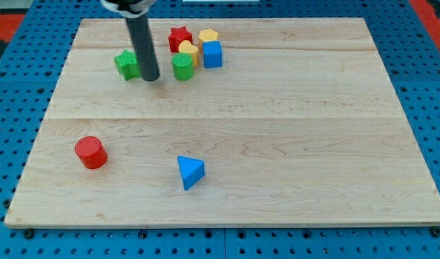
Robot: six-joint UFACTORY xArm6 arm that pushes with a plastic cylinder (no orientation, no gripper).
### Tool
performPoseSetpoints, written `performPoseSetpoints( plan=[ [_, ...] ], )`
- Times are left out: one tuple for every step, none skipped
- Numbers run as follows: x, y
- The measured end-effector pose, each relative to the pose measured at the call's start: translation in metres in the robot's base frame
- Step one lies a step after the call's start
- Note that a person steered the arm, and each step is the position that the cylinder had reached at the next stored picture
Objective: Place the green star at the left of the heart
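Note:
The green star (126, 64) lies near the view's top left on the wooden board. My tip (151, 78) touches the board just right of the star, close against it. The yellow heart (189, 51) sits further right in a cluster, with a green cylinder (182, 67) just below it. The tip stands between the star and the green cylinder. The star is left of the heart, with a gap between them.
A red star (180, 37), a yellow hexagon (208, 36) and a blue cube (212, 54) crowd around the heart. A red cylinder (90, 152) stands at lower left. A blue triangle (190, 172) lies at lower centre. The board (313, 129) ends at blue pegboard.

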State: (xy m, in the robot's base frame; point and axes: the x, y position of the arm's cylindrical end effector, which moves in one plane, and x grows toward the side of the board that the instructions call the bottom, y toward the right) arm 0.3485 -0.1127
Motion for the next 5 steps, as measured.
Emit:
performPoseSetpoints(
  plan=[
    [0.03,-0.036],
    [0.022,-0.091],
    [-0.022,-0.055],
    [-0.03,-0.012],
    [-0.034,-0.012]
  ],
)
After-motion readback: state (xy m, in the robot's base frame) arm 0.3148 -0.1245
